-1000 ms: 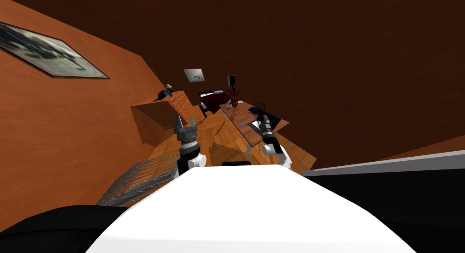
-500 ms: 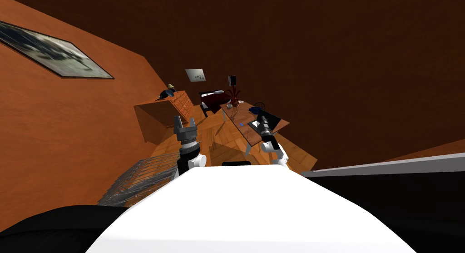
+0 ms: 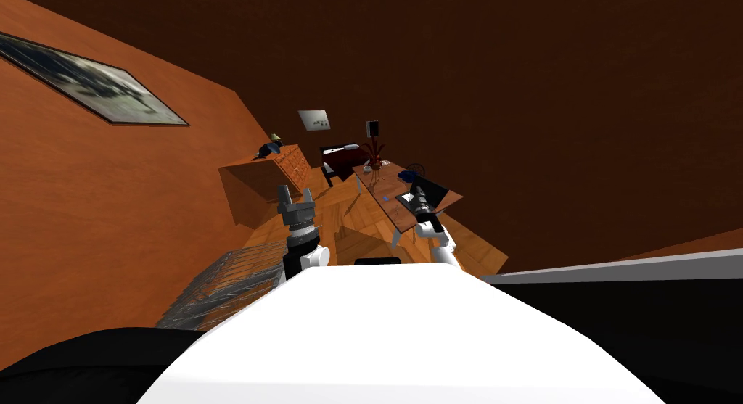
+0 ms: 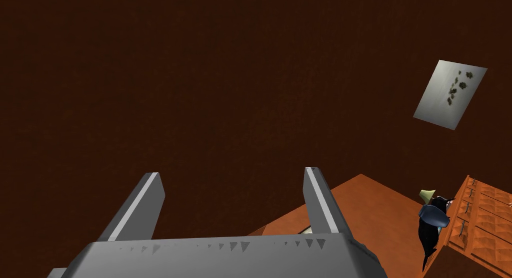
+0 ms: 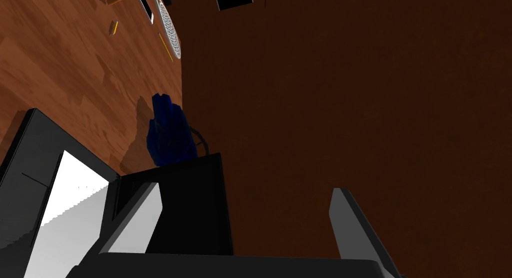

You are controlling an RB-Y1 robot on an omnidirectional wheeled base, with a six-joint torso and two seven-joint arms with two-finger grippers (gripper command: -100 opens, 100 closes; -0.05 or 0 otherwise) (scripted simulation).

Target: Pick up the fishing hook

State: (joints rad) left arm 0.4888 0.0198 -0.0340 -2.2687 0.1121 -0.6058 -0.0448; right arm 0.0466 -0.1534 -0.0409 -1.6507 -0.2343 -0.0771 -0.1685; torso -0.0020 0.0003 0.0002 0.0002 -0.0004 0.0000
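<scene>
Found right gripper (image 5: pixel 245 190) wide open, empty, above black laptop (image 5: pixel 30 150) on long brown wooden table (image 5: pixel 65 65). Found left gripper (image 4: pixel 232 176) likewise, left of table. Cannot tell fishing hook apart among table's small items (image 5: pixel 114 26).

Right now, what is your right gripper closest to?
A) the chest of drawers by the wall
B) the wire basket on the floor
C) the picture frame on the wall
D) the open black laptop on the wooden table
D: in the right wrist view the right gripper, standing open, sits right at the open black laptop on the wooden table, with a blue object just beyond the laptop.
</scene>
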